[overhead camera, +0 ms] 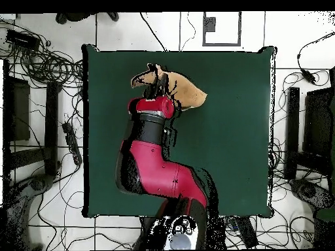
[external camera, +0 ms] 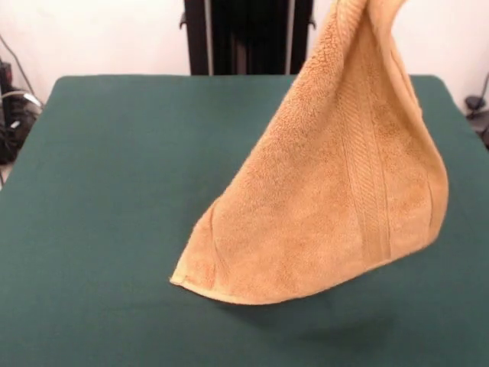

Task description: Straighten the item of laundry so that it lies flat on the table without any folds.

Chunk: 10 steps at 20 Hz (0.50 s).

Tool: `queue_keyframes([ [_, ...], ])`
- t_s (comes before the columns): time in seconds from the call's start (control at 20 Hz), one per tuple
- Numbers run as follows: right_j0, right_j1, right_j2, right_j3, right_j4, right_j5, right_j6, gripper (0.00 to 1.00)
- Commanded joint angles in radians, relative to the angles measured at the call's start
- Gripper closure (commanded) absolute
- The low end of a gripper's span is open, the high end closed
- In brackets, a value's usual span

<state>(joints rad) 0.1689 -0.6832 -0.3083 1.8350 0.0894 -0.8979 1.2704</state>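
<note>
The orange-tan towel [external camera: 336, 199] hangs in the air from a pinched top corner that leaves the front view at the top edge. It fans out downward, with a paler woven band running down it. Its lower left corner is at or just above the green table [external camera: 114, 191]; I cannot tell if it touches. In the overhead view the towel [overhead camera: 186, 91] shows beyond the red arm [overhead camera: 154, 163], over the table [overhead camera: 235, 144]. My gripper [overhead camera: 159, 82] is a dark shape at the towel's top, shut on it. The gripper is out of the front view.
The robot's black pedestal [external camera: 244, 34] stands behind the table's far edge. Cables [overhead camera: 46, 65] and dark equipment [overhead camera: 320, 131] lie on the floor around the table. The arm reaches over the table's left half in the overhead view.
</note>
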Motion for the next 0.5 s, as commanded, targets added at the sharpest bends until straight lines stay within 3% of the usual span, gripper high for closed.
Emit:
queue_keyframes([
  [0.05,0.043,0.178,-0.019,0.081,0.062,-0.071,0.119,1.00],
  [0.5,0.111,0.336,-0.040,0.054,0.198,-0.260,0.119,1.00],
])
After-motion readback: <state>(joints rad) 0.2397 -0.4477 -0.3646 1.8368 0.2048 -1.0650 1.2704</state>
